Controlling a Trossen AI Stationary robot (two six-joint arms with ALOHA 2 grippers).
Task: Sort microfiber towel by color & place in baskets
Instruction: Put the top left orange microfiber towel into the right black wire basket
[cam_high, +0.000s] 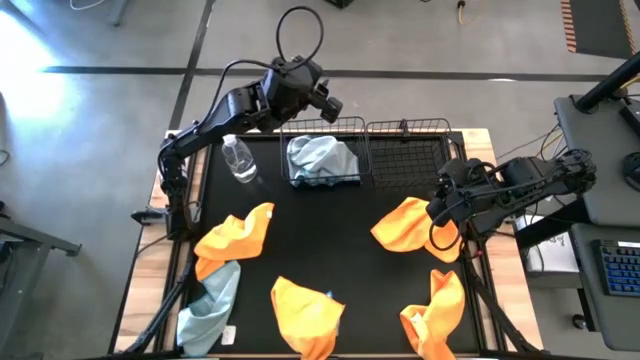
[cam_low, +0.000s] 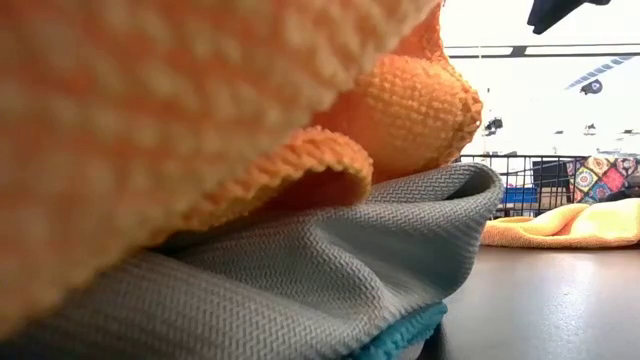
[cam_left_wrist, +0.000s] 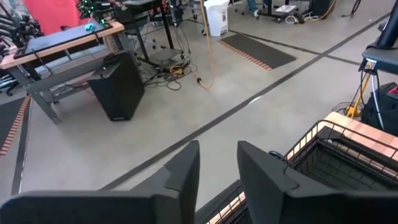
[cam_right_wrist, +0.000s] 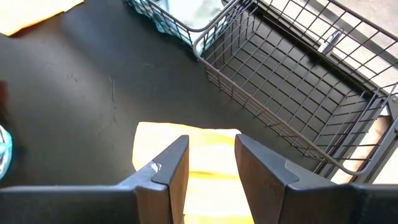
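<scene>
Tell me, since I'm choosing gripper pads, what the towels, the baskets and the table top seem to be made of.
Orange towel: soft knit-looking cloth, matte, visible looped weave, probably microfiber.
Blue-grey towel: finer herringbone-like weave, matte.
Baskets: thin dark wire grid, likely coated metal, slight sheen.
Table top: black, smooth mat or sheet, faintly scuffed; pale wood shows at its edges.

No readable text, label, brand, number or sign anywhere. Nothing legible on the clear bottle beside the left basket. Nothing legible either on the white bin far beyond that basket.
</scene>
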